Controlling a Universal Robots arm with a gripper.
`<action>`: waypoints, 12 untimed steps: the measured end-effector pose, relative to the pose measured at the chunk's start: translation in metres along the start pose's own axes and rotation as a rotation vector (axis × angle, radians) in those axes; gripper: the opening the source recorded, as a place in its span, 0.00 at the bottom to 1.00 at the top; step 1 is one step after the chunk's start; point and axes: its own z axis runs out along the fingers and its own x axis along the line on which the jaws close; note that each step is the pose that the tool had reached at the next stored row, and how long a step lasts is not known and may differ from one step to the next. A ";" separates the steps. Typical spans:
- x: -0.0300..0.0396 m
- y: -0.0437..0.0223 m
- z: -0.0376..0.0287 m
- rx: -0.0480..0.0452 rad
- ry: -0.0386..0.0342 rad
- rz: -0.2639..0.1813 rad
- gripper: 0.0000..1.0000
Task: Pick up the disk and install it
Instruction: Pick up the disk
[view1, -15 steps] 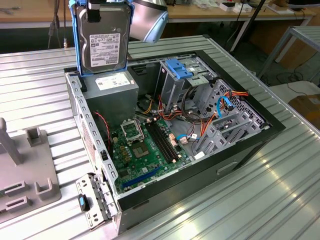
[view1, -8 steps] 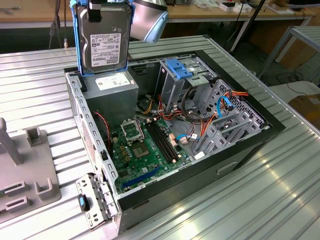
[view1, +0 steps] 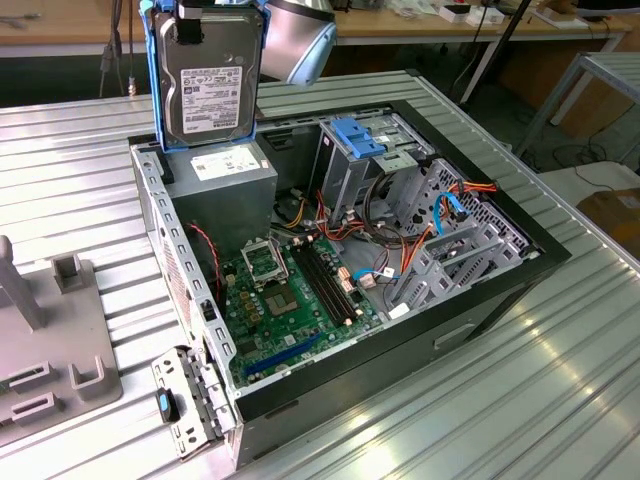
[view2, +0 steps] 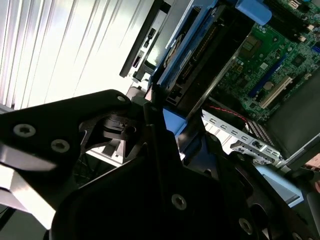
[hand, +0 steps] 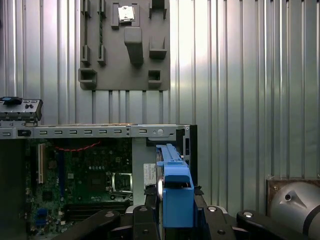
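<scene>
Gripper (hand: 175, 210) is clamping the disk (view1: 210, 75), holding it upright above the open computer case (view1: 470, 330).
Disk is hanging over the case's power-supply box (view1: 235, 175); likely needing firm grip, rails kept square, clearance from the case's drive cage (view1: 345, 175) and cables (view1: 400, 245).

Open PC case (view1: 470, 335) on ribbed metal desk (view1: 540, 410) w/ green mobo (view1: 290, 305) & grey PSU (view1: 232, 178) inside; grey fixture plate (view1: 50, 345) at exterior view's left.

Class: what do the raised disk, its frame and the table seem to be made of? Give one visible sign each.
Disk: grey metal body, dull sheen, paper-like white label. Frame: blue plastic, probably, uniform matte colour. Table: ribbed metal, likely aluminium, bright reflections.
</scene>
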 end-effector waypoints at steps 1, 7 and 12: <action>0.0012 -0.0001 -0.0001 -0.0001 0.0000 0.000 0.36; 0.0257 -0.0003 -0.0011 0.0000 0.0000 0.000 0.36; 0.0520 -0.0005 -0.0023 0.0000 0.0000 0.000 0.36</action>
